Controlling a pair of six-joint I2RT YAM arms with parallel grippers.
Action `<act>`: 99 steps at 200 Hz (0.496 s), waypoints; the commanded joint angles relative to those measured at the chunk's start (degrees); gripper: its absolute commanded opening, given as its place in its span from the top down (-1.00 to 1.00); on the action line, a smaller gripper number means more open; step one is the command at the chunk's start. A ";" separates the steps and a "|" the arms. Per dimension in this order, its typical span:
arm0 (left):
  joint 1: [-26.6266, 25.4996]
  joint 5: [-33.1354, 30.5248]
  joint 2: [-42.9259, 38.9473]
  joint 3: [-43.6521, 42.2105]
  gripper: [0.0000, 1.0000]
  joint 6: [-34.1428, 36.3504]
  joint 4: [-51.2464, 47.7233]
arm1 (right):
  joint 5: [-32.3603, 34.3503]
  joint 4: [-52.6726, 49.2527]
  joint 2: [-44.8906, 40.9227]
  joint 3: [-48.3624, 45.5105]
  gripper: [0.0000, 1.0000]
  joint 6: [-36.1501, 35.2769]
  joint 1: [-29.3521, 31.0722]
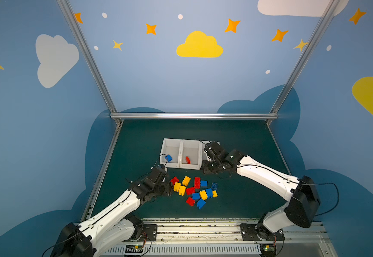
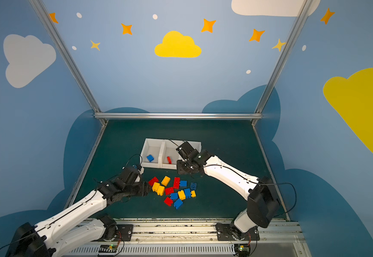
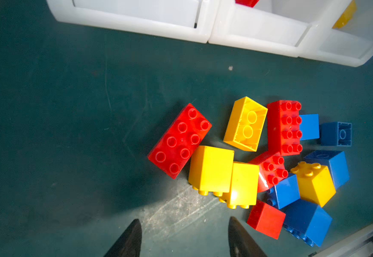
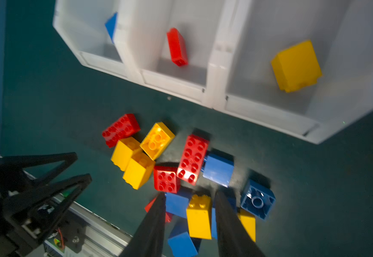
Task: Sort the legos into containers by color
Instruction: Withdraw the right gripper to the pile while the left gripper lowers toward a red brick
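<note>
Green table (image 1: 236, 138). Left arm (image 1: 114, 209) reaches in from the near left corner, right arm (image 1: 267, 175) from the near right corner.

Bins (image 1: 174, 165): three white ones joined in a row at mid-table, the row parallel to the far edge.

Pile (image 1: 195, 191) of loose red, yellow and blue legos lies on the table between the bins and the near edge. It sits near the bins without touching them. Bricks are jumbled: some studs up, some on their sides, some hollow side up.

Left gripper (image 3: 184, 219) is low at the pile's side toward the left edge. Its fingers are spread with only bare table between them, so it is empty.

Right gripper (image 4: 191, 193) is up over the front of the row, at the end toward the right edge, and that arm hides most of the end bin in both top views. Its fingers are apart and grip nothing; the bricks seen between them belong to the pile. That wrist view is blurred.

Long red brick (image 3: 179, 140), studs up, is the pile brick nearest the left gripper, not touched.

Blue brick (image 1: 169, 158) lies in the left-end bin (image 1: 163, 153). Red brick (image 1: 188, 159) lies on its side in the middle bin (image 1: 191, 143). Yellow brick (image 4: 296, 66) lies in the right-end bin (image 4: 270, 115).
</note>
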 commanded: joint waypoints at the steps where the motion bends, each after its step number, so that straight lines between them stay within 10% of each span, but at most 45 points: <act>1: -0.29 -2.44 3.20 3.11 -0.25 4.14 0.12 | 2.19 0.96 -5.01 -4.94 0.23 5.96 -0.10; 99: -0.77 -6.66 18.23 10.74 -0.26 5.74 -7.02 | 5.40 -1.30 -12.78 -9.56 0.22 7.22 -1.88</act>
